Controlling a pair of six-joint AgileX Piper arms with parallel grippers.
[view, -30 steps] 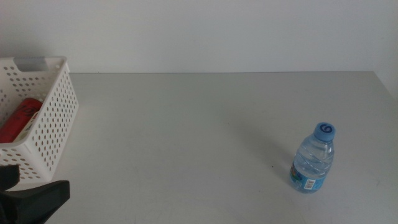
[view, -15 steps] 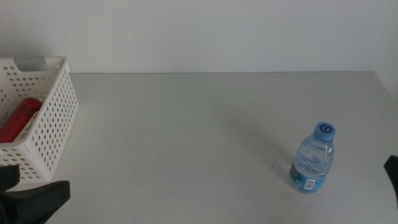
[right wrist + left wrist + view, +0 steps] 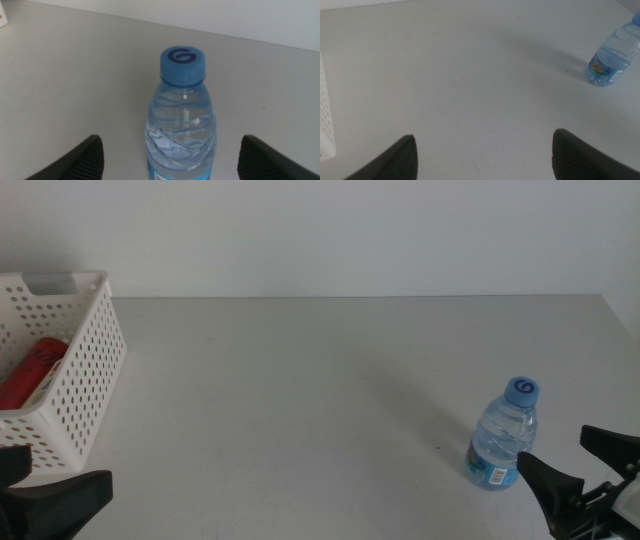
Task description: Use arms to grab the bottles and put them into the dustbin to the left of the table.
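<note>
Dustbin [image 3: 88, 370] first, at the far left of the table [image 3: 300, 380]: the white perforated basket held a red can [image 3: 30, 370] lying on its side, whose dark lettering I could not read. Just in front of it, at the bottom edge of the middle view, the left gripper [image 3: 45, 500] waited with its jaws spread wide and nothing between them.

Across a long bare stretch of tabletop, well apart from the basket, stood the water bottle [image 3: 503, 435] — upright, clear, with a blue cap. The right gripper [image 3: 580, 470] sat just beside it on the right, jaws parted and empty; from its wrist camera the bottle [image 3: 182, 120] stood centred between them but not touched.

To my eye the step in hand was the grasp. Doing it well would mean going straight forward until the jaws flank the body below the shoulder, then closing gently — thin plastic like that looks easy to tip or squash.

The cap carried a dark swirl like a "G"; the small blue label's print was too fine to read.
</note>
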